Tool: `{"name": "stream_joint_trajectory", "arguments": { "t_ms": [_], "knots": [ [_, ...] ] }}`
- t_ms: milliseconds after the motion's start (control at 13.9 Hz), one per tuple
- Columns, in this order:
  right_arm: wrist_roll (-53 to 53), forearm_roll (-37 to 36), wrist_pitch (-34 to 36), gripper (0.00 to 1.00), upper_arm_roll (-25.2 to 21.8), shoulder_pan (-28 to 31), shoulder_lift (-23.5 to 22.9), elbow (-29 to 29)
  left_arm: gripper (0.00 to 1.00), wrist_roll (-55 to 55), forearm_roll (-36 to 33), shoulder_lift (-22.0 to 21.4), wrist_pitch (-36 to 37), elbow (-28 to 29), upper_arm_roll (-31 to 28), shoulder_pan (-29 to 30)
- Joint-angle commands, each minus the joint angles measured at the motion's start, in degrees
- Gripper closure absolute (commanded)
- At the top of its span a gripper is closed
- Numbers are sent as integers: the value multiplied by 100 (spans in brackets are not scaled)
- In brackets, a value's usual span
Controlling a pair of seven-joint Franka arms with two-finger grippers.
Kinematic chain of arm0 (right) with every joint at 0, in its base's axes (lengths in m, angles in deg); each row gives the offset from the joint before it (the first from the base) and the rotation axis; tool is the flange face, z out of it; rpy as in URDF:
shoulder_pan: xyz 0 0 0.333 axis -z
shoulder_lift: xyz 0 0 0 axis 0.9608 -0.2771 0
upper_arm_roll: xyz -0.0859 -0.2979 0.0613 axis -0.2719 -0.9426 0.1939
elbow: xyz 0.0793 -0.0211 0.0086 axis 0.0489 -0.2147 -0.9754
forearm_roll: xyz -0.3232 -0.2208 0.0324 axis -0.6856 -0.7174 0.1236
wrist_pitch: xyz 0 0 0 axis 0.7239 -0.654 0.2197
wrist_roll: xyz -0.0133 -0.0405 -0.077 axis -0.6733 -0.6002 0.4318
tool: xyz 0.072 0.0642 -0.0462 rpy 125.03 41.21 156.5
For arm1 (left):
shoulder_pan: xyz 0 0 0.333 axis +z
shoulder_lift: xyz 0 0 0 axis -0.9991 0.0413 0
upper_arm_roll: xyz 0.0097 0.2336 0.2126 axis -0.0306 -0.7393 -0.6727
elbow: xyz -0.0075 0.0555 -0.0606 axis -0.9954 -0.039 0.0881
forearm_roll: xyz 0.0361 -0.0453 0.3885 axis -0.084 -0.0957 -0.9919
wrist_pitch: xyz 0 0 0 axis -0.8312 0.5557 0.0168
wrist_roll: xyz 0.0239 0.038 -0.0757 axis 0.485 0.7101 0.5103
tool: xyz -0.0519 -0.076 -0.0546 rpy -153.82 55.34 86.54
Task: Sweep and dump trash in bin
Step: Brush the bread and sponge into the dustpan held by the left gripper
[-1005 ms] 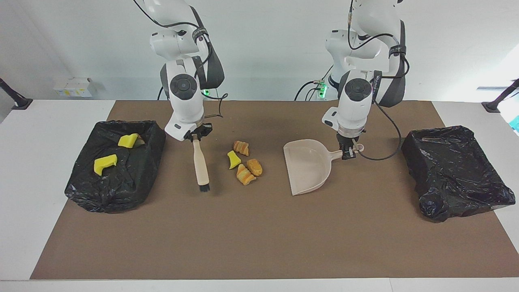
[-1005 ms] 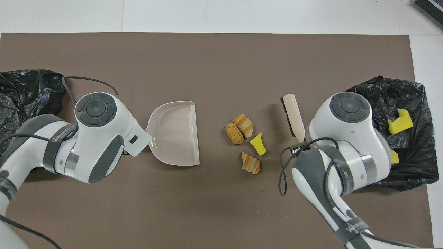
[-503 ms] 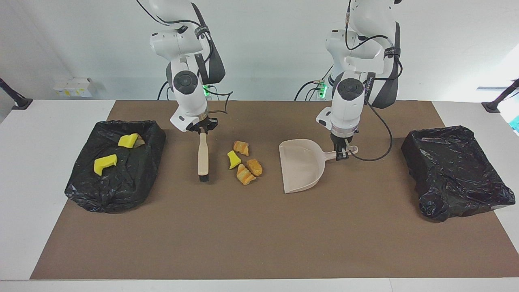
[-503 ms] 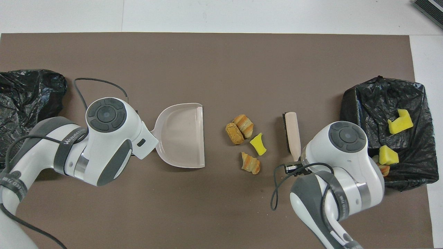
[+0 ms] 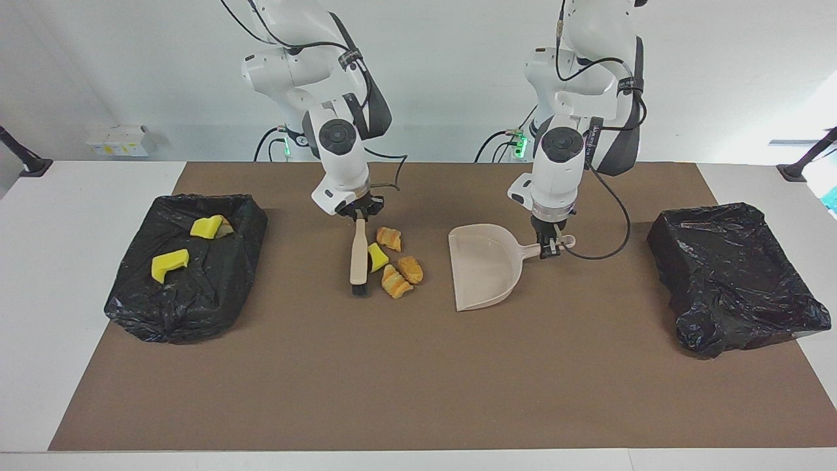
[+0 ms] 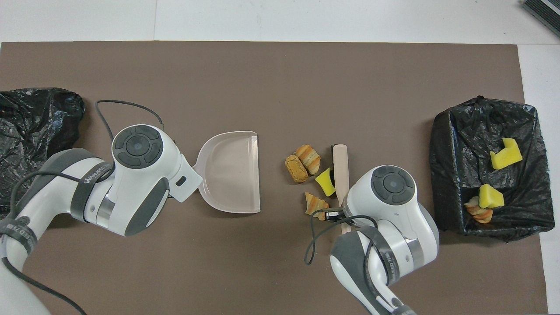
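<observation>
The right pincer [image 5: 358, 216], clamped on the brush [image 5: 358, 256], has its bristles against the yellow scrap [image 5: 376, 255] at frame centre. The trash [image 5: 399, 265] lies between the brush and the dustpan [image 5: 487, 265], gripped by the left pincer [image 5: 549, 247]; the brush runs top-to-bottom.

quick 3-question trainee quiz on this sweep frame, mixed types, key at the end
1. True or false: the dustpan already holds trash.
2. Which gripper holds the brush? A) left B) right
3. How many trash pieces lie on the mat between brush and dustpan?

Key:
1. False. Its tray is bare; the left gripper holds its handle.
2. B, the right gripper, shut on the brush handle.
3. Four: one yellow sponge scrap against the brush, and three bread-like pieces.
</observation>
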Motion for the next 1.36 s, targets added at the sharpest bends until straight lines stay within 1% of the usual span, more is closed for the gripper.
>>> {"name": "stream_joint_trajectory", "arguments": {
  "t_ms": [0, 144, 287, 359, 431, 575, 718, 790, 862, 934, 1077, 1293],
  "knots": [
    [-303, 130, 198, 100, 10, -248, -612, 713, 100, 179, -97, -29, -215, 210, -45, -121],
    [-425, 243, 689, 100, 19, -528, -963, 1424, 100, 179, -106, -29, -197, 219, -45, -121],
    [-785, 306, 726, 100, 28, -836, -1306, 1917, 100, 179, -106, -29, -215, 219, -45, -121],
    [-900, 393, 674, 100, 28, -986, -1464, 2094, 100, 179, -106, -29, -223, 219, -45, -121],
    [-962, 629, 621, 100, 19, -1109, -1570, 2226, 100, 187, -97, -29, -224, 219, -45, -112],
    [-989, 832, 630, 100, 28, -1224, -1659, 2464, 100, 187, -97, -29, -232, 219, -45, -94],
    [-1207, 1261, 420, 100, 19, -1408, -1668, 2482, 100, 187, -97, -29, -232, 228, -45, -85],
    [-1261, 1473, -34, 100, 28, -1488, -1677, 2456, 100, 187, -97, -29, -224, 228, -45, -68],
    [-1279, 1614, -291, 100, 28, -1575, -1677, 2430, 100, 187, -97, -29, -224, 228, -45, -59],
    [-1305, 1668, -311, 100, 28, -1628, -1677, 2447, 100, 187, -106, -38, -232, 228, -45, -50],
    [-1498, 1625, -215, 100, 19, -1655, -1668, 2456, 100, 187, -106, -29, -232, 228, -45, -50],
    [-1507, 1545, 566, 100, -51, -1533, -1397, 2430, 100, 179, -97, -47, -232, 263, -45, -42]
  ]
}}
